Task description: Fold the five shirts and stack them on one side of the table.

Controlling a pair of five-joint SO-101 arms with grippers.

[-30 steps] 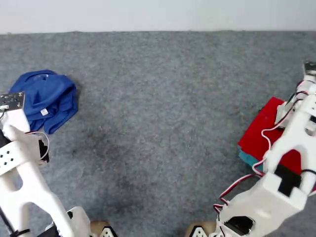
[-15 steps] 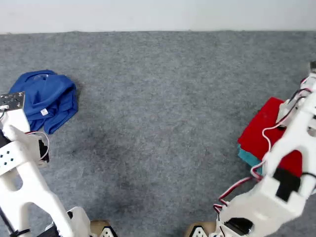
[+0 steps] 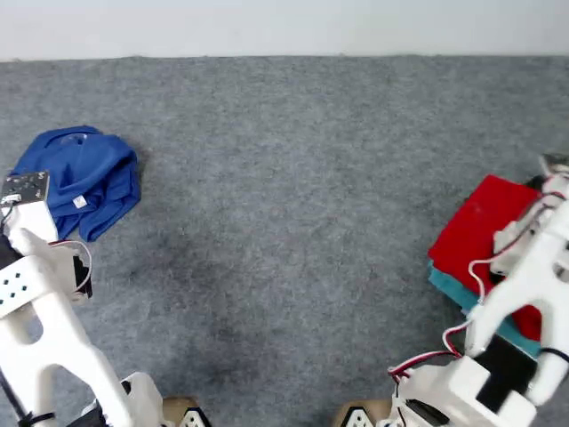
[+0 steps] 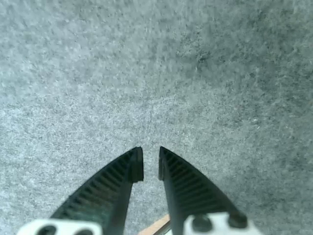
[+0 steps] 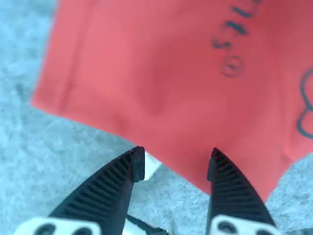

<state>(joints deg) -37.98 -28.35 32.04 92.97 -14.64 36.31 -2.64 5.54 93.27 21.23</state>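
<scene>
A crumpled blue shirt (image 3: 84, 178) lies at the table's left side. At the right edge a folded red shirt (image 3: 480, 231) rests on a folded teal shirt (image 3: 449, 286). My right gripper (image 5: 176, 164) hangs open over the edge of the red shirt (image 5: 161, 78), holding nothing; a small white tag (image 5: 151, 169) shows between its fingers. The right arm (image 3: 524, 267) covers part of the stack in the high view. My left gripper (image 4: 150, 164) is shut to a thin slit, empty, above bare grey carpet. The left arm (image 3: 36, 267) stands just near of the blue shirt.
Grey carpet (image 3: 293, 205) covers the whole table. A pale wall (image 3: 284, 27) runs along the far edge. Both arm bases sit at the near edge, and a wide stretch of carpet lies between the blue shirt and the stack.
The right arm has drawn back toward the near edge, uncovering more of the red and teal shirts. The left arm has shifted very slightly toward the near edge.
</scene>
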